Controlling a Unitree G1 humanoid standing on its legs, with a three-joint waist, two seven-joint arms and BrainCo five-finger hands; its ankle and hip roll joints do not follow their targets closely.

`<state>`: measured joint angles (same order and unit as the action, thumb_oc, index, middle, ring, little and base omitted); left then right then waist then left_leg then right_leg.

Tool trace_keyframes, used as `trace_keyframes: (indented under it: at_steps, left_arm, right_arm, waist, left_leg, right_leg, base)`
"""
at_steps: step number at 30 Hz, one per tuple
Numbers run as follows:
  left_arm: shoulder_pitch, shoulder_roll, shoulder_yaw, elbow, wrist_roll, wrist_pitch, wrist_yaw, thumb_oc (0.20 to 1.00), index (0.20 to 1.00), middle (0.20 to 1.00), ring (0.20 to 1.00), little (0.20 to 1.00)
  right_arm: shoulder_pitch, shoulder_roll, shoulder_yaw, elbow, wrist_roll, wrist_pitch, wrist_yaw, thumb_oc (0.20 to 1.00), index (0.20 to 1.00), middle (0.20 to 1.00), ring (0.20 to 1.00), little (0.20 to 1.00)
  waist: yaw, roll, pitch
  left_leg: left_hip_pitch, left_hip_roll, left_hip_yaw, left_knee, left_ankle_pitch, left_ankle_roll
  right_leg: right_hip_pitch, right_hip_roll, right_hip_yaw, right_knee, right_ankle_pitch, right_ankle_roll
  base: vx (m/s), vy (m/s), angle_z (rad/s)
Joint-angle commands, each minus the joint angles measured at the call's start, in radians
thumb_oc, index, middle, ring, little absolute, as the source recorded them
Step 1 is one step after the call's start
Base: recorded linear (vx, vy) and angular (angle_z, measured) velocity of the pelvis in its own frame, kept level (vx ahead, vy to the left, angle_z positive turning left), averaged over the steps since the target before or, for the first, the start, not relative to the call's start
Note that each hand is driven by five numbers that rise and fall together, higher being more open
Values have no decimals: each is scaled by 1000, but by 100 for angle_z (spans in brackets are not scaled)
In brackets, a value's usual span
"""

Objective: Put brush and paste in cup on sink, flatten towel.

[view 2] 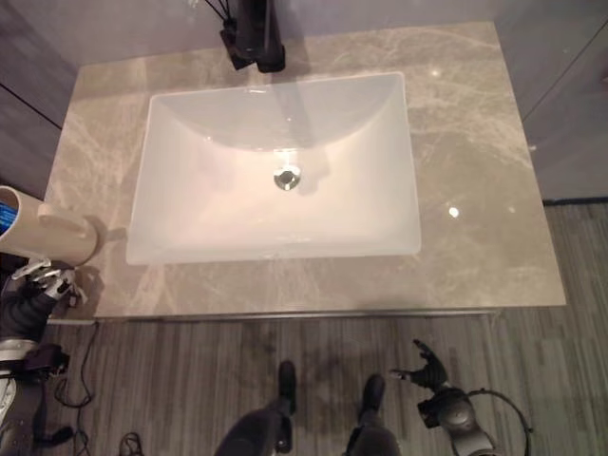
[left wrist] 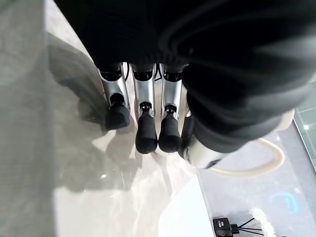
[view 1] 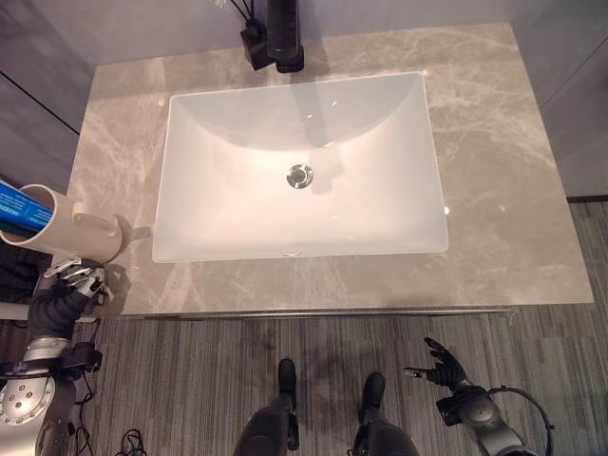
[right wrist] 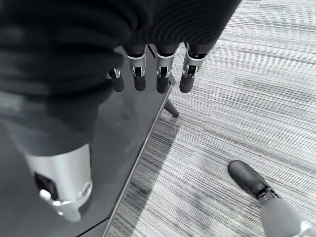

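Observation:
A cream cup [view 1: 59,226] with a side handle [view 1: 95,224] stands at the front left corner of the grey marble counter [view 1: 513,190]. A blue tube [view 1: 19,205] sticks out of its mouth. My left hand [view 1: 78,277] is just in front of the cup at the counter's edge. Its fingers [left wrist: 146,133] are curled, their tips at the marble, and hold nothing. The cup's handle [left wrist: 256,165] shows just past them. My right hand [view 1: 442,363] hangs low over the floor at the front right, fingers [right wrist: 163,81] spread and empty.
A white rectangular sink [view 1: 190,123] with a metal drain [view 1: 300,176] fills the counter's middle. A black faucet [view 1: 283,38] stands behind it. Striped grey carpet [view 1: 190,370] lies in front of the dark cabinet front [right wrist: 133,128].

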<state>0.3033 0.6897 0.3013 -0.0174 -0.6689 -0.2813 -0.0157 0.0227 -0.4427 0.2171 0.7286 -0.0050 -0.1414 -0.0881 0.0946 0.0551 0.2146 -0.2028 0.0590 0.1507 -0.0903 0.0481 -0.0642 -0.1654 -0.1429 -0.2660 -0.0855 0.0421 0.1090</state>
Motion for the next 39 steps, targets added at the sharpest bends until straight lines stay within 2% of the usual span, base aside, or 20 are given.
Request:
trace_keyframes:
  at_steps: [1, 14, 24, 31, 39]
  left_arm:
    - [-19, 76, 54, 27, -8, -49, 22, 200, 200, 200, 200, 200]
    - [-52, 104, 74, 50, 15, -55, 46, 200, 200, 200, 200, 200]
    - [-130, 125, 47, 104, 41, -60, 75, 200, 200, 200, 200, 200]
    - [-204, 130, -17, 139, 63, -51, 87, 200, 200, 200, 200, 200]
    - [-129, 100, -25, 51, 106, -39, 25, 200, 200, 200, 200, 200]
  right_arm:
    - [-39, -8, 21, 7, 7, -15, -22, 1000, 1000, 1000, 1000, 1000]
    - [-47, -3, 28, 6, 5, -14, -22, 1000, 1000, 1000, 1000, 1000]
    - [-63, 12, 40, 13, 34, -15, -21, 1000, 1000, 1000, 1000, 1000]
    - [-76, 14, 60, 2, 39, -4, -25, 1000, 1000, 1000, 1000, 1000]
    - [-61, 18, 37, 87, 31, 8, -16, 1000, 1000, 1000, 1000, 1000]
  waist:
    - [-15, -67, 9]
    - [-24, -80, 16]
    - [-30, -82, 22]
    - [-42, -85, 4]
    - [-30, -85, -45]
  left_leg:
    - [-85, -32, -20, 110, 1, 20]
    - [-106, -32, -12, 120, -3, 20]
    - [-113, -32, -4, 107, 3, 20]
    - [-76, -30, -1, 66, 14, 18]
    - [-6, -26, -15, 59, 0, 22]
  right_leg:
    - [7, -123, 55, -2, 99, 82]
    - [-18, -119, 69, -2, 109, 83]
    - [-45, -116, 85, -2, 116, 88]
    - [-33, -112, 89, -2, 113, 88]
    - [37, -105, 78, 1, 87, 80]
  base:
    - [0, 0, 0]
    - [0, 0, 0]
    - [-1, 2, -1]
    - [3, 3, -1]
    - [18, -2, -2]
